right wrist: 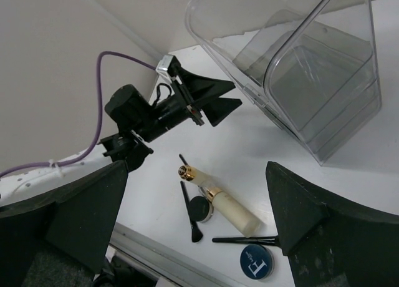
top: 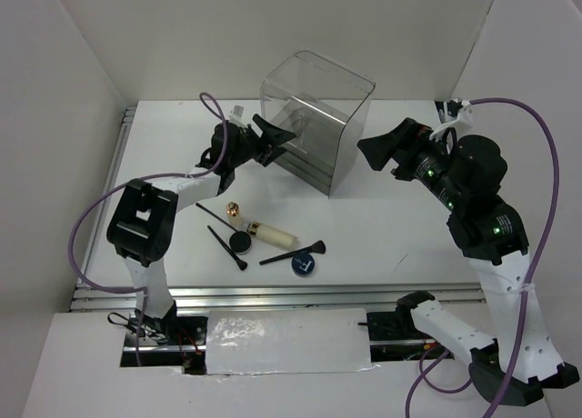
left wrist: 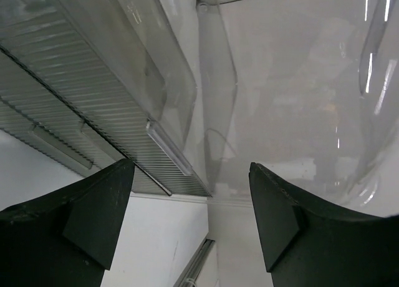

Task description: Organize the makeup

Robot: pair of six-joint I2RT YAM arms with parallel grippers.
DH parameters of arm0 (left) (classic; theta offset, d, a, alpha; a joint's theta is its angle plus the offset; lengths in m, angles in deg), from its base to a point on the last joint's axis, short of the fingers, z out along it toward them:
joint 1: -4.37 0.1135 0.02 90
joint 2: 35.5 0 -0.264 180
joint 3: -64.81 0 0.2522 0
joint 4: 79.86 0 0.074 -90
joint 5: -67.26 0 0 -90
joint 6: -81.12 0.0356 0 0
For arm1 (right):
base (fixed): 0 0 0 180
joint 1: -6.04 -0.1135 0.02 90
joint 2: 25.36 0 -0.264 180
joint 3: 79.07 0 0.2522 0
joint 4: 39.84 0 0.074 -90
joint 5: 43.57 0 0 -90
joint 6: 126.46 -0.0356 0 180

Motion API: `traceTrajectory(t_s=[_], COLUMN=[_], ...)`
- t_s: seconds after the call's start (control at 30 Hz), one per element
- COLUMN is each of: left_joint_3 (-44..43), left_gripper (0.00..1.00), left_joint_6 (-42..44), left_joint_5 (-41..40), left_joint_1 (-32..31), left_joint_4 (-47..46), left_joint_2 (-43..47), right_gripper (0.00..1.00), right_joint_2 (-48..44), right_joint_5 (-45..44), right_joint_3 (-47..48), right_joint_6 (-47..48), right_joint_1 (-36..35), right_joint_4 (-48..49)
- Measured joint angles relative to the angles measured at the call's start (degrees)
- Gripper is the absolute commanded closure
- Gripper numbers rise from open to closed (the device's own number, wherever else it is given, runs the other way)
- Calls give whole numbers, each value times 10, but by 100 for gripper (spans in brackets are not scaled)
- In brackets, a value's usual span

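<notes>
Listed: 7 makeup pieces (top: 273, 233) loose on desk (top: 400, 218), apart from acrylic box (top: 314, 118); left pincer (left wrist: 191, 167) wide at its drawers (top: 305, 168), right pincer (right wrist: 197, 165) wide, both empty; advised: square up, pull 1 drawer straight.

Spread left end effector (right wrist: 237, 93) beside the clear box (right wrist: 299, 68); cream tube (right wrist: 234, 212), black brushes (right wrist: 189, 212) and two jars (right wrist: 255, 262) nearer the camera.

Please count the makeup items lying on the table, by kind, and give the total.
Thin black brushes: 3
Round jars: 2
Cream tube: 1
Gold lipstick: 1
Total: 7
</notes>
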Motion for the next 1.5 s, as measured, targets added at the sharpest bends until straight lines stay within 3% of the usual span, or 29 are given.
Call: traceTrajectory(t_s=[0.23, 0.53, 1.03, 1.5], left_joint_3=[-1, -1, 21, 23], left_gripper=[12, 13, 15, 14], left_joint_6=[-29, -90, -119, -118], left_joint_5=[0, 13, 11, 10], left_joint_1=[0, 0, -1, -3], left_joint_4=[-52, -196, -251, -231], left_joint_2=[-36, -87, -94, -72], right_gripper=[0, 0, 0, 0], right_joint_2=[-9, -7, -6, -10], right_joint_5=[0, -9, -10, -9], right_joint_3=[0, 0, 0, -20], right_joint_6=[4, 10, 12, 12], right_joint_1=[-4, -23, -29, -29], right_joint_4=[0, -3, -4, -1])
